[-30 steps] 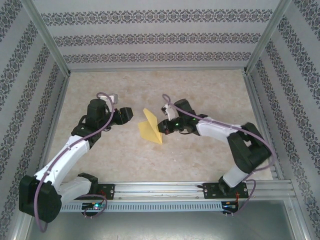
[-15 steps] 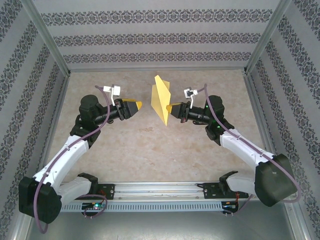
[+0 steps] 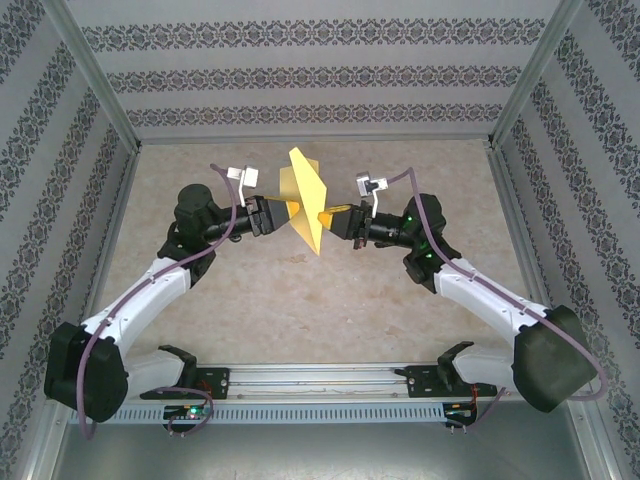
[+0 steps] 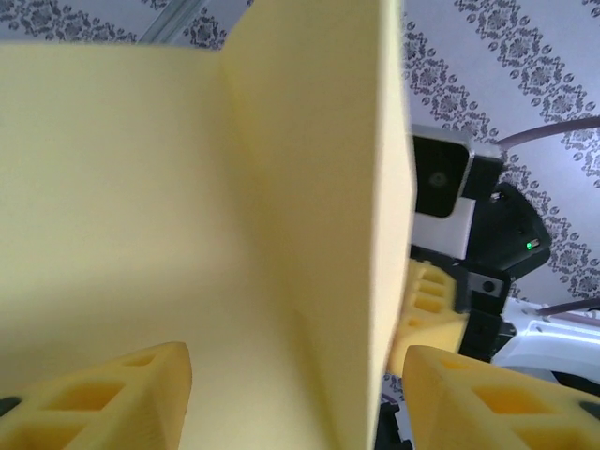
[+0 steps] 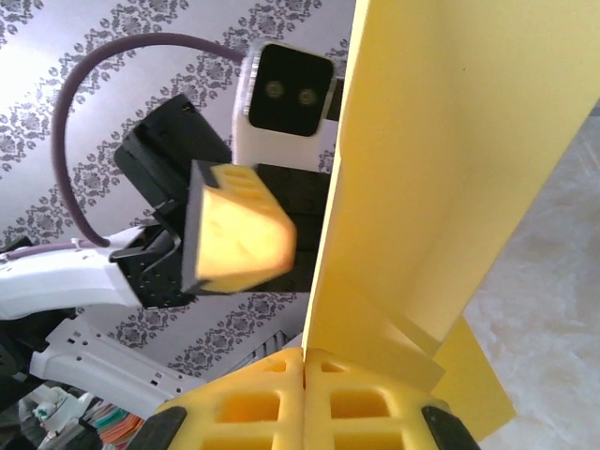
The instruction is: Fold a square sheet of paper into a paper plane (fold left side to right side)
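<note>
The right gripper (image 3: 330, 216) stays clenched on the square sheet of paper (image 3: 306, 203), held upright above the table's (image 3: 300, 310) middle. The left gripper (image 3: 283, 211), well apart a moment ago, now has its 2 spread fingers astride the sheet, so a second grip looks imminent.

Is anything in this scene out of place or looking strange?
Only the folded paper: it stands on edge in the air above the table, pinched by the right gripper. Nothing looks torn.

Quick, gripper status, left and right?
Left gripper: open, fingers apart at the folded yellow paper, not gripping it.
Right gripper: closed, holding the folded yellow paper.
</note>
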Robot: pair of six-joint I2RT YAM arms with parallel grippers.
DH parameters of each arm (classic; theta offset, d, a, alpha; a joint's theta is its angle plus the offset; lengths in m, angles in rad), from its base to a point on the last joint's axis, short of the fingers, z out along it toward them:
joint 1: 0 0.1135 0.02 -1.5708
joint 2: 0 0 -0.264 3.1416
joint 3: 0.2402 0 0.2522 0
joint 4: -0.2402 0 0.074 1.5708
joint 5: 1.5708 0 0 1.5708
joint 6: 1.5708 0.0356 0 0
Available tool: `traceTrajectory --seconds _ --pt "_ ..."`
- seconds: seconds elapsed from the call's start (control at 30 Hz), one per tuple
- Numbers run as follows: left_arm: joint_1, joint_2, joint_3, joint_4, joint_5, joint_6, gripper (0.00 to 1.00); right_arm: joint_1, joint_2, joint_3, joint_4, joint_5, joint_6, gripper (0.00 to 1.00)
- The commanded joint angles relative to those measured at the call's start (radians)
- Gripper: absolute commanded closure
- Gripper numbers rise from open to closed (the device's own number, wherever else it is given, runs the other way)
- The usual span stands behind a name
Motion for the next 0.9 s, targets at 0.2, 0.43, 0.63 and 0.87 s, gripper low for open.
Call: traceTrajectory --seconds 0.2,0.43,0.63,0.87 --pt "-0.021 0.052 0.035 0.188 0.050 -0.082 0.56 0.034 0.061 0.055 0.047 -0.023 -0.004 1.00" --pt "-0.020 0.036 0.032 0.159 0.045 -0.061 0.65 0.030 0.062 0.044 0.029 0.010 -0.017 1.00" --pt "-0.019 0.028 0.031 0.152 0.027 -0.056 0.79 0.025 0.064 0.033 0.022 0.020 -0.011 0.98" --pt "-0.019 0.026 0.029 0.157 0.012 -0.067 0.94 0.006 0.046 0.013 0.010 0.050 0.002 0.88"
